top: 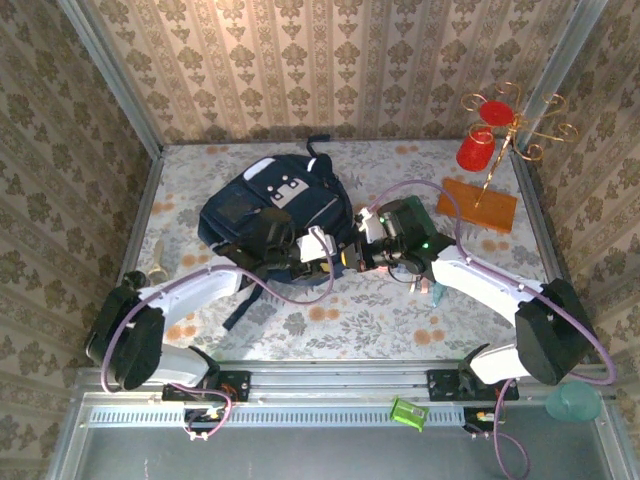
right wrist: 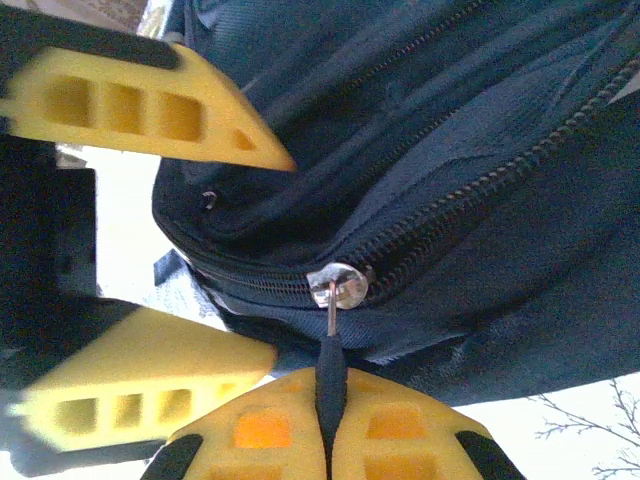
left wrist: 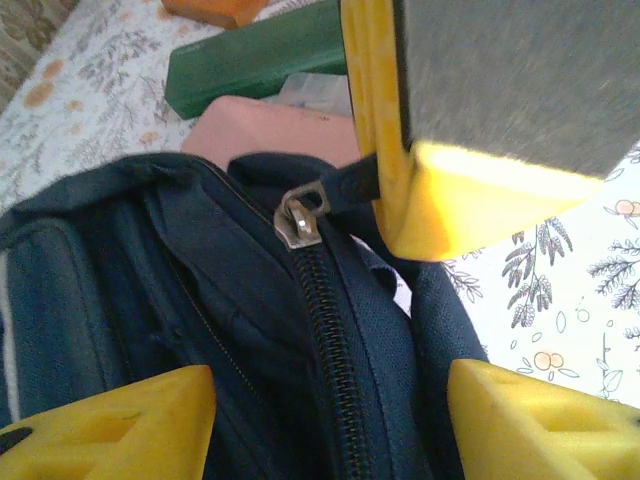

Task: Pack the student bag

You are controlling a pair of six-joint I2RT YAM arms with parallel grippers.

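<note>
Bag (top: 270,210) zip (right wrist: 470,200) runs straight ahead of my right gripper (right wrist: 330,425), clenched on its pull (right wrist: 330,365); left gripper (left wrist: 330,430) released, straddling it.

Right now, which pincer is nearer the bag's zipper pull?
Right. The right pincer is shut on the zipper pull of the student bag. The left pincer is open, straddling the bag beside the pull, not gripping it.
</note>
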